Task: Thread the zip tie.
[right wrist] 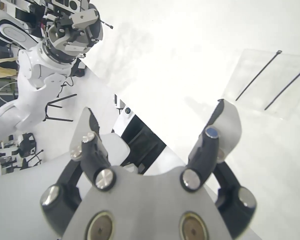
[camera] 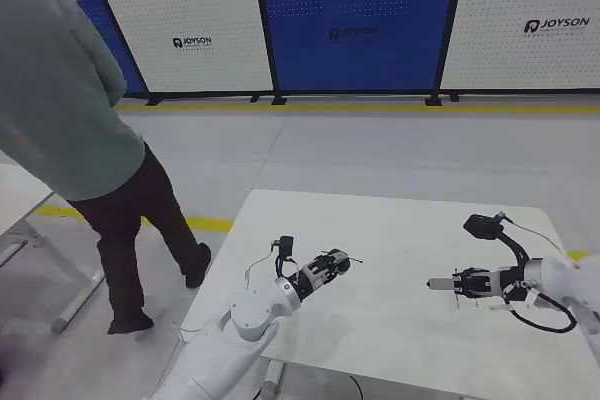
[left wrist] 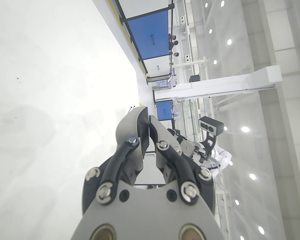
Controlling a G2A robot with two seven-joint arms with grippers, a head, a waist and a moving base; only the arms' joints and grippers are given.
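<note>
My left gripper (left wrist: 148, 119) is shut on a thin black zip tie (left wrist: 132, 107), whose end pokes out past the fingertips. In the right wrist view that gripper (right wrist: 91, 24) hangs over the table's near-left part with the tie's head (right wrist: 111, 27) sticking out sideways. In the top view it sits at the table's front left (camera: 332, 264). My right gripper (right wrist: 156, 107) is open and holds nothing. It hovers over the table's right side (camera: 438, 284), pointing toward the left arm. Two more black zip ties (right wrist: 258, 77) (right wrist: 287, 88) lie side by side on a clear sheet beyond its fingers.
The white table (camera: 380, 225) has its front edge close below both arms. The clear plastic sheet (right wrist: 242, 76) lies flat on it. A second table (camera: 5, 205) stands off to the far left across the floor.
</note>
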